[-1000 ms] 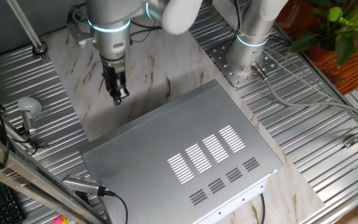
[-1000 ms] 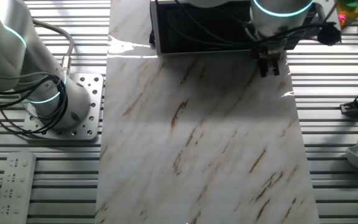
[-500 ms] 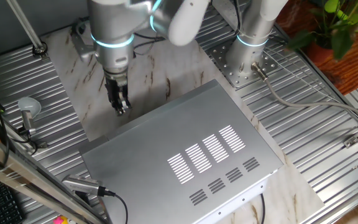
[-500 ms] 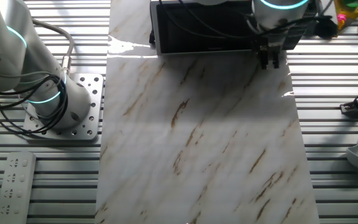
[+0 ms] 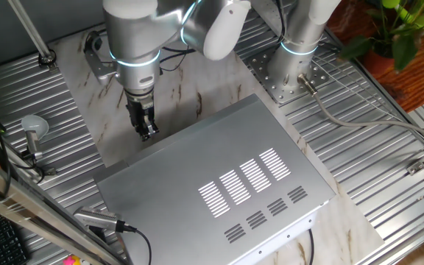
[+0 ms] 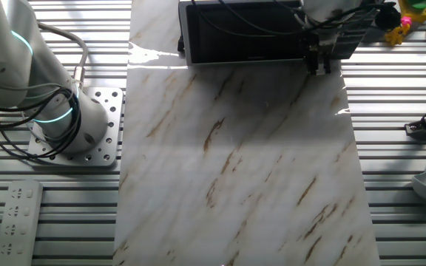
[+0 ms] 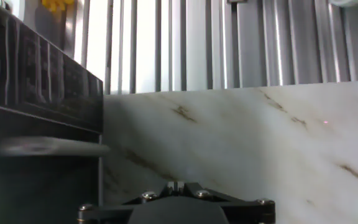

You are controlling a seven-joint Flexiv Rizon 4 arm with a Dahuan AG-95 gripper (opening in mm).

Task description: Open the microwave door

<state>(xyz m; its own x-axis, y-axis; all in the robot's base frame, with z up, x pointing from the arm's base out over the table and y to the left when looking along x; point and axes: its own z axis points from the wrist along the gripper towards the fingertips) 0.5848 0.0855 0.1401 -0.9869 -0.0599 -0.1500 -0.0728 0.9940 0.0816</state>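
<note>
**Silver box, black door shut, gripper at its corner**

Silver-grey sheet metal fills the near half of one fixed view: the microwave [image 5: 227,184] lies on a marble-patterned slab [image 6: 242,162], slotted panel up, its long axis running diagonally from near-left to far-right. In the other fixed view the microwave door [image 6: 242,33] — flat, black, glassy — sits closed at the slab's far edge, facing the open marble. The gripper [image 5: 145,130] hangs just beside the door's end, fingers fully shut with no gap. Ribbed metal tabletop [image 6: 405,199] surrounds the slab; a green plant [image 5: 403,29] stands far right.
</note>
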